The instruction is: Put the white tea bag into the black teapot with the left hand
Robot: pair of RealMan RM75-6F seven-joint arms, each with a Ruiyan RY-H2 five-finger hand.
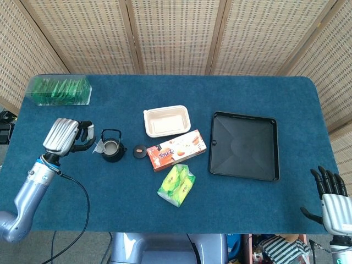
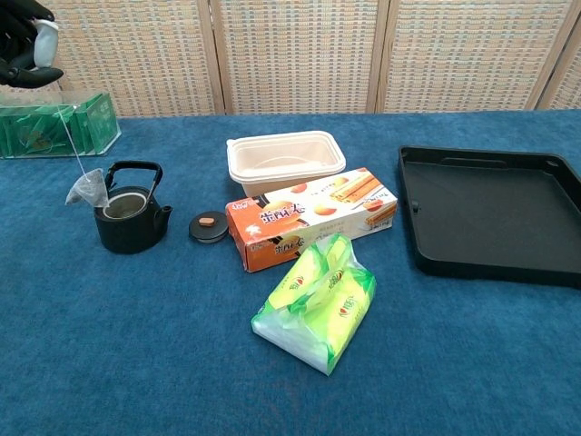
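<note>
Pinching the tag and string in the left hand (image 1: 69, 140), white tea bag (image 2: 86, 189) dangling below, just beside the black teapot (image 2: 132, 219) rim. Right of it: loose lid (image 2: 209, 226), orange box (image 2: 313, 216). Blue cloth table (image 1: 110, 192); wicker screens (image 1: 176, 33) behind; right hand (image 1: 333, 201) spread, holding nothing.

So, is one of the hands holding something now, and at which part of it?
Yes. The left hand pinches the paper tag at the top of the string, and the white tea bag hangs from it beside the black teapot. The right hand holds nothing.
</note>
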